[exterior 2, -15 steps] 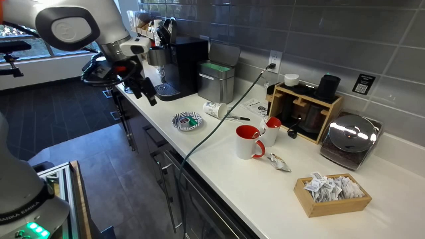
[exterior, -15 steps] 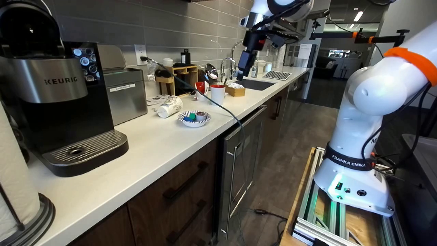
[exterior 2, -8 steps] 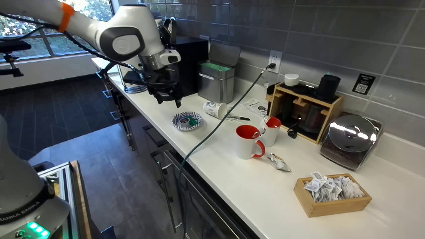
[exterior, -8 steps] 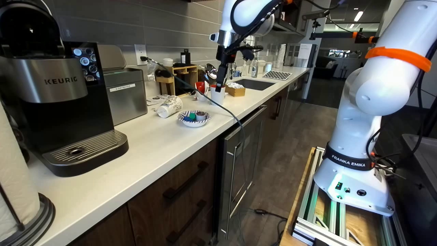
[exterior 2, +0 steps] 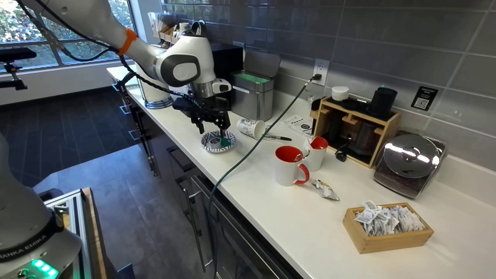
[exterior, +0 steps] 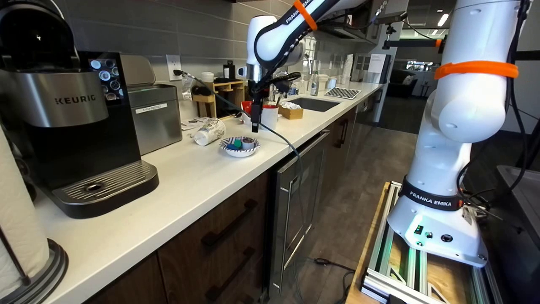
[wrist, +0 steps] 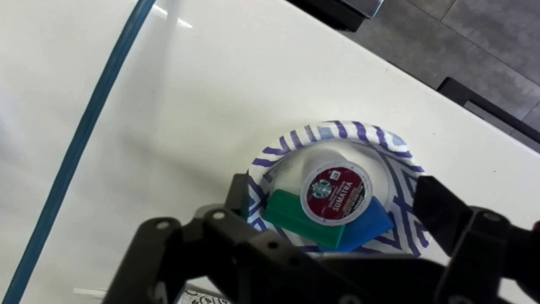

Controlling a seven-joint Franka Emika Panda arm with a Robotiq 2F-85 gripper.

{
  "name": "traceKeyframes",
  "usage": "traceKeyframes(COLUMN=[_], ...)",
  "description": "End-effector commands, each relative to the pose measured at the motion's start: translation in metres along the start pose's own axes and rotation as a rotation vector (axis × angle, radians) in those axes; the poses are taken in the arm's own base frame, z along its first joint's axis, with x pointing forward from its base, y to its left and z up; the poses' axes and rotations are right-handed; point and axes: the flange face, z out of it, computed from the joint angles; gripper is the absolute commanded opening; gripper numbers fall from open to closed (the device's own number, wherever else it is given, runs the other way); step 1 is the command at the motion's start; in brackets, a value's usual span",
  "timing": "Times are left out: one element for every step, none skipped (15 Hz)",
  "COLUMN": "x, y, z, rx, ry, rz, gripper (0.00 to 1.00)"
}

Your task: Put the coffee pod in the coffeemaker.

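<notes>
In the wrist view, the gripper [wrist: 333, 194] hides part of the bowl [wrist: 352, 130], and the frame's bottom edge crops the paper cup [wrist: 202, 297]. In an exterior view, the arm [exterior 2: 145, 52] covers much of the coffeemaker [exterior 2: 228, 61].

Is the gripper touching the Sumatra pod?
Apart. In the wrist view, the gripper stands open, and the patterned bowl shows on both sides, between the Sumatra pod and the fingertips.

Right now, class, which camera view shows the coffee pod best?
The wrist view: the coffee pod appears largest, top toward the camera, its SUMATRA lettering readable. Both exterior views show it small in the patterned bowl, that lettering illegible.
</notes>
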Motion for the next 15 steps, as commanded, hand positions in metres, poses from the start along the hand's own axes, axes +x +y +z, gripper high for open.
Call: traceKeyframes(x=[0.004, 0.007, 0.009, 0.011, 0.011, 0.012, 0.013, 0.013, 0.012, 0.009, 0.005, 0.0, -0.004, -0.007, -0.009], y=[-0.001, -0.002, -0.003, -0.004, -0.004, -0.005, -0.005, -0.007, -0.008, -0.008, -0.009, -0.011, -0.014, -0.019, -0.023], z=[0.001, 0.001, -0.001, -0.002, -0.003, 0.001, 0.006, 0.009, 0.012, 0.016, 0.02, 0.024, 0.028, 0.03, 0.032], rx=[0.017, 0.034, 0.042, 0.045, 0.046, 0.017, -0.014, -0.047, -0.072, -0.091, -0.104, -0.11, -0.109, -0.103, -0.101], ry=[0.003, 0.011, 0.017, 0.021, 0.022, 0.044, 0.085, 0.121, 0.156, 0.172, 0.18, 0.176, 0.165, 0.157, 0.153], rz=[-0.014, -0.032, -0.042, -0.046, -0.049, -0.023, 0.001, 0.023, 0.043, 0.068, 0.089, 0.106, 0.12, 0.125, 0.13], gripper=[1.0, 1.0, 1.0, 1.0, 1.0, 1.0, 1.0, 1.0, 1.0, 1.0, 1.0, 1.0, 1.0, 1.0, 1.0])
